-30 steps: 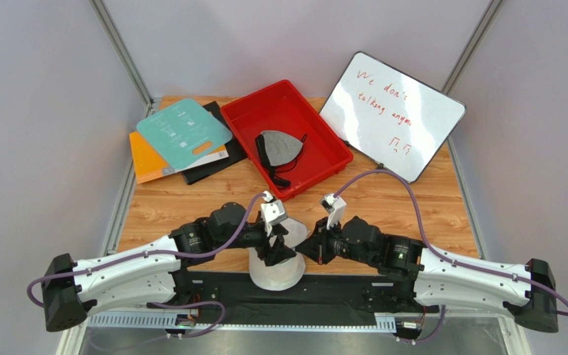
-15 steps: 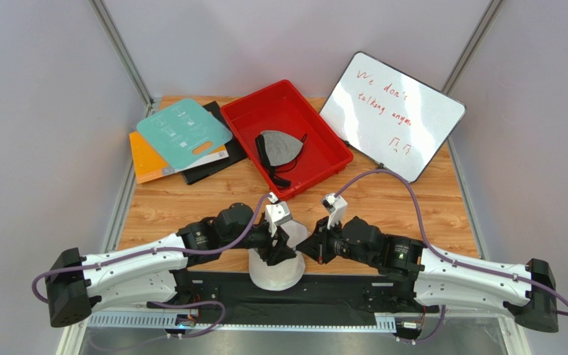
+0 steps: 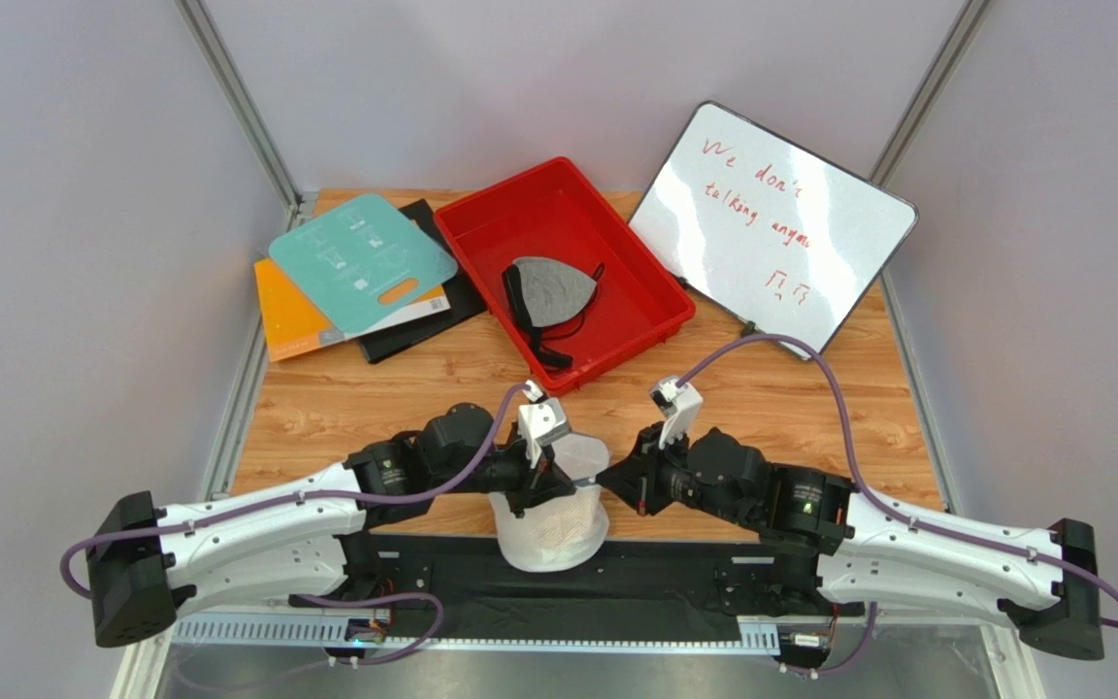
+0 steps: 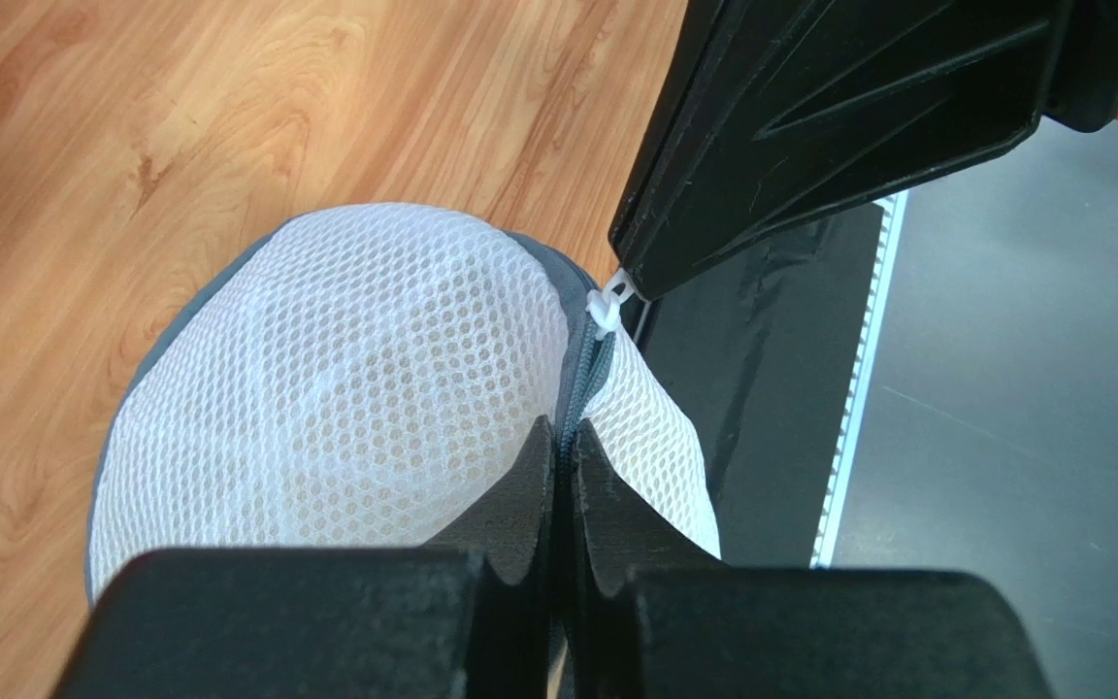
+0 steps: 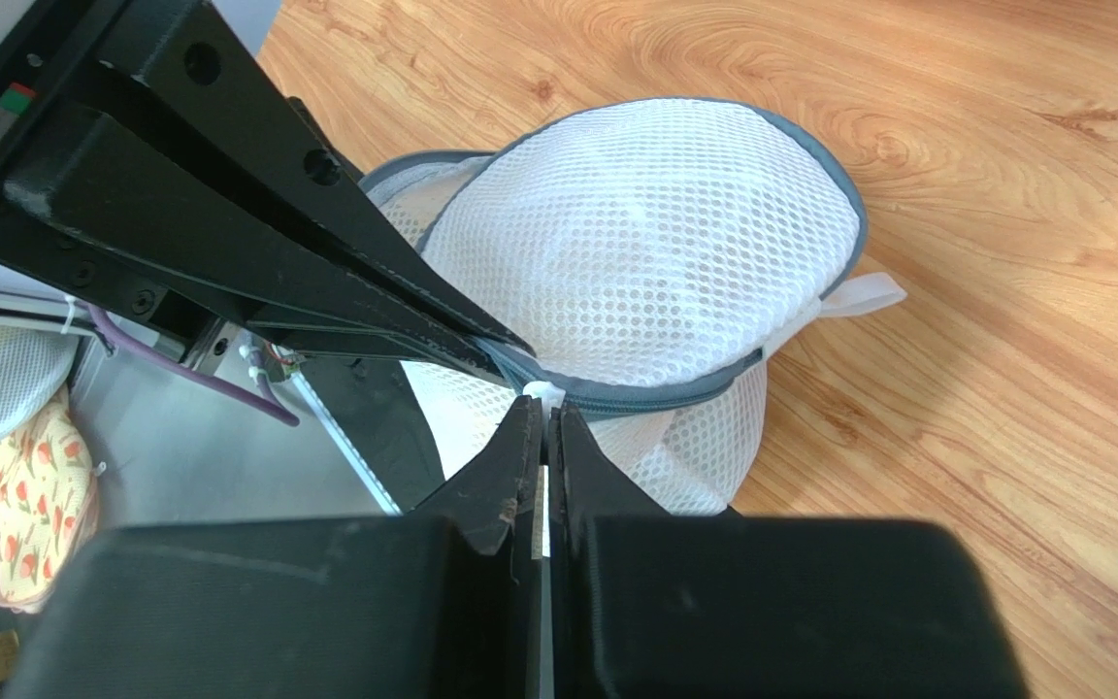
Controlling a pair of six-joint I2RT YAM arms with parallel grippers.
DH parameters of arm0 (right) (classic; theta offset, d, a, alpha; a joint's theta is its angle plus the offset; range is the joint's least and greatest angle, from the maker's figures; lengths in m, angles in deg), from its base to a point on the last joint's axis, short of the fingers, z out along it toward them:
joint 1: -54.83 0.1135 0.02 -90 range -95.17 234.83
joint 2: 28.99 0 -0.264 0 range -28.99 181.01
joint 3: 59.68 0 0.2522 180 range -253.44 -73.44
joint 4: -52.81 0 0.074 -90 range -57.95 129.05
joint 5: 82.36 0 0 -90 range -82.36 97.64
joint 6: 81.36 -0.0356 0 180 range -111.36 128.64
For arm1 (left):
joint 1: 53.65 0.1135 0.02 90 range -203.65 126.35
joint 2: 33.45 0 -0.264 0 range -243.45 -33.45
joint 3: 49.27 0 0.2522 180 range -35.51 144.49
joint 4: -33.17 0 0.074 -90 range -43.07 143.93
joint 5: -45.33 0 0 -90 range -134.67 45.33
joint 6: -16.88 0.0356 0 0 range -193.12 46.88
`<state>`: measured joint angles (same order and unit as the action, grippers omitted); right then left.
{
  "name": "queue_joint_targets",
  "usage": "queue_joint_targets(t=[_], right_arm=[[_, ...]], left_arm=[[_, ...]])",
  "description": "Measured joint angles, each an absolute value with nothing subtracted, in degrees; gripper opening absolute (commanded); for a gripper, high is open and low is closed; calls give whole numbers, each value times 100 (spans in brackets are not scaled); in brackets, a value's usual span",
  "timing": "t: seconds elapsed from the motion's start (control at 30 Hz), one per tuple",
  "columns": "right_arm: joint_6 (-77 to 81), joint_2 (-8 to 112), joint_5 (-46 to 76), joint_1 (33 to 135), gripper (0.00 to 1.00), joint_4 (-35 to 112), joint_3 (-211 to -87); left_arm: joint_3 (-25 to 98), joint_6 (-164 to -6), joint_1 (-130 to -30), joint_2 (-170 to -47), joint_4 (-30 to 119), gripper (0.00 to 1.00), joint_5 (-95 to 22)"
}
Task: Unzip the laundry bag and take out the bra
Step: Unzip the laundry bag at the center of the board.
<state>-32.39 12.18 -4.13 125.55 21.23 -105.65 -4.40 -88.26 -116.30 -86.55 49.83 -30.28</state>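
Note:
The laundry bag (image 3: 550, 532), a white mesh dome with a grey zipper band (image 4: 584, 372), sits at the table's near edge between both arms. My left gripper (image 4: 565, 437) is shut on the zipper band at the bag's rim. My right gripper (image 5: 545, 415) is shut on the small white zipper pull (image 5: 542, 393), which also shows in the left wrist view as a zipper pull (image 4: 609, 303) at the right finger's tip. The two grippers meet over the bag (image 5: 653, 248), almost tip to tip. The bra is in the red tray.
A red tray (image 3: 623, 248) behind holds a grey bra with black straps (image 3: 548, 291). A whiteboard (image 3: 769, 219) leans at the back right. Teal (image 3: 361, 259), orange and black folders lie at the back left. A black mat (image 3: 667, 561) covers the near edge.
My left gripper has closed from open onto the bag's zipper band. The right arm has shifted slightly to the right, still shut on the pull.

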Motion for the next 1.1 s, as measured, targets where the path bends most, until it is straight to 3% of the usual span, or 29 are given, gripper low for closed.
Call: queue_joint_targets(t=[0.53, 0.6, 0.63, 0.67, 0.73, 1.1], right_arm=[[-3176, 719, -632, 12310, 0, 1821, -10565], [-3174, 719, -632, 12310, 0, 1819, -10565], [-3176, 719, -630, 12308, 0, 1819, -10565], [-3176, 722, -621, 12304, 0, 1821, -10565], [-3159, 737, -619, 12286, 0, 1812, -10565], [-3124, 1288, -190, 12260, 0, 2051, -10585]], left_arm=[[-614, -8806, -11659, -8043, 5004, 1, -3436], [-638, -8806, -11663, -7984, 5022, 22, -3480], [-643, -8806, -11663, -7954, 5035, 46, -3500], [-643, -8780, -11663, -7930, 5055, 55, -3520], [-643, -8756, -11659, -7864, 5223, 84, -3616], [-158, -8529, -11641, -8284, 5557, 88, -3609]])
